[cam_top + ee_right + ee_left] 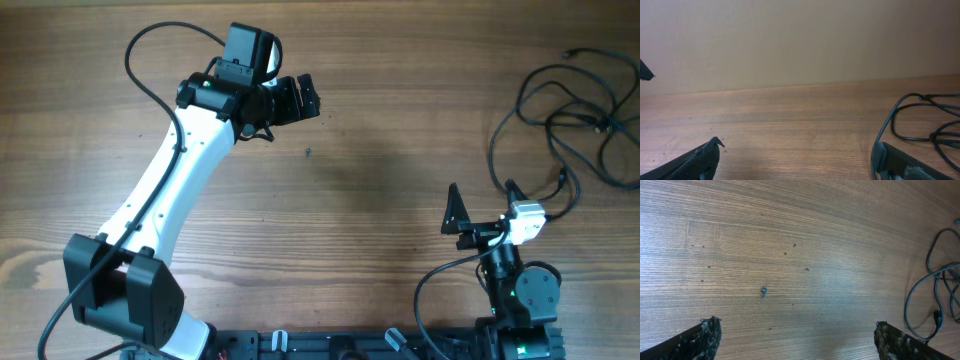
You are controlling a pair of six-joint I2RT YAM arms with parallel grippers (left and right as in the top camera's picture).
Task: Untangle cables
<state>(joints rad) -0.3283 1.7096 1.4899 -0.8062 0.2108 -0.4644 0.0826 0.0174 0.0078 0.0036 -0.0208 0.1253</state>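
Barely started: the cables lie looped over one another at the bench's far right. The left fingers and right fingers are spread wide, grasping nothing. All the untangling remains.

Cables sprawl in loose loops, main obstacle on table. Left of cables: bare wood, open passage. Right gripper, jaws wide, just beside cables' nearest loop; left gripper, jaws wide, well left of cables.
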